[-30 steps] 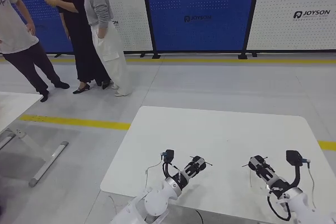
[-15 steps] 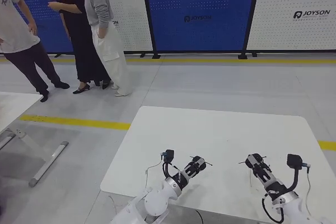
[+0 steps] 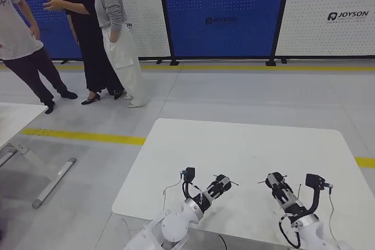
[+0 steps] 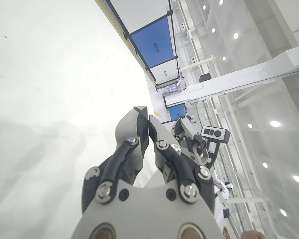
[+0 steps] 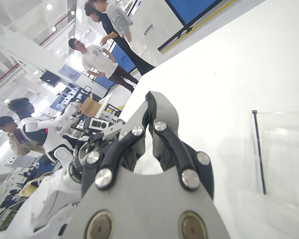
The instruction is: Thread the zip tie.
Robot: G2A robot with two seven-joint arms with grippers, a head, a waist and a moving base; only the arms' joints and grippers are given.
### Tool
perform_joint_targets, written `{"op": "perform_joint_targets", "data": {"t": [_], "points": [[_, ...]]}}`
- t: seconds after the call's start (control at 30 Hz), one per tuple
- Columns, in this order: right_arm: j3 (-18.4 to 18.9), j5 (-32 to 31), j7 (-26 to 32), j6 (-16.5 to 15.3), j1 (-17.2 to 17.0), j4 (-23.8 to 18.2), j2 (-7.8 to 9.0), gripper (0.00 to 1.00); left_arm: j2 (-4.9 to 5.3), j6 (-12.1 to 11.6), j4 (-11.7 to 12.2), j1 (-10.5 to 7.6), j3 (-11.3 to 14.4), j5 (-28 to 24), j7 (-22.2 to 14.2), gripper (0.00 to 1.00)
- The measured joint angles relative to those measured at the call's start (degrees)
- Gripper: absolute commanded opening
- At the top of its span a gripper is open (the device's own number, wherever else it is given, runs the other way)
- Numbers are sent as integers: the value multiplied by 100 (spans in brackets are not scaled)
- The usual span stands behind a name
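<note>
1. Hands first, in the top view: the left hand [image 3: 225, 182] sits over the white bench [image 3: 250, 140] toward its 7 o'clock edge and aims toward 2 o'clock. The right hand [image 3: 270, 179] sits toward 5 o'clock and aims toward 10 o'clock. Their tips are near each other but apart, with bare bench between them.
2. In the left wrist view, the left hand [image 4: 148, 116] has its fingers pressed together, and we see nothing pinched between them. It is low over the bench, and the right hand shows farther off beyond it.
3. In the right wrist view, the right hand [image 5: 149, 100] is likewise closed, with nothing in its grip. The zip tie [image 5: 259, 152] lies flat and straight on the bench, beside this hand but apart from it. Its small square head is at the far end and its tail points back toward the robot. It runs along the edge of a clear piece [image 5: 281, 135], glossy and see-through, which we cannot identify.
4. We judge the task barely begun. The tie is unlooped, its tail is outside its head, and neither hand touches it. What is left, as we read it, is to open a hand, pick the tie up, steady the head with the other hand, feed the tail through and pull it snug.
</note>
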Motion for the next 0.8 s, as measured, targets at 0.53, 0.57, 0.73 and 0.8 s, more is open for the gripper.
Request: {"op": "perform_joint_targets", "data": {"t": [0.53,0.57,0.73,0.8], "points": [[0,0,0,0,0,0,0,0,-50,-199,-27,-4,182,447,574,0],[0,0,0,0,0,0,0,0,-52,-171,-12,-21,179,517,636,0],[0,0,0,0,0,0,0,0,-86,-150,23,-47,282,759,894,0],[0,0,0,0,0,0,0,0,-86,-151,23,-47,283,757,894,0]]}}
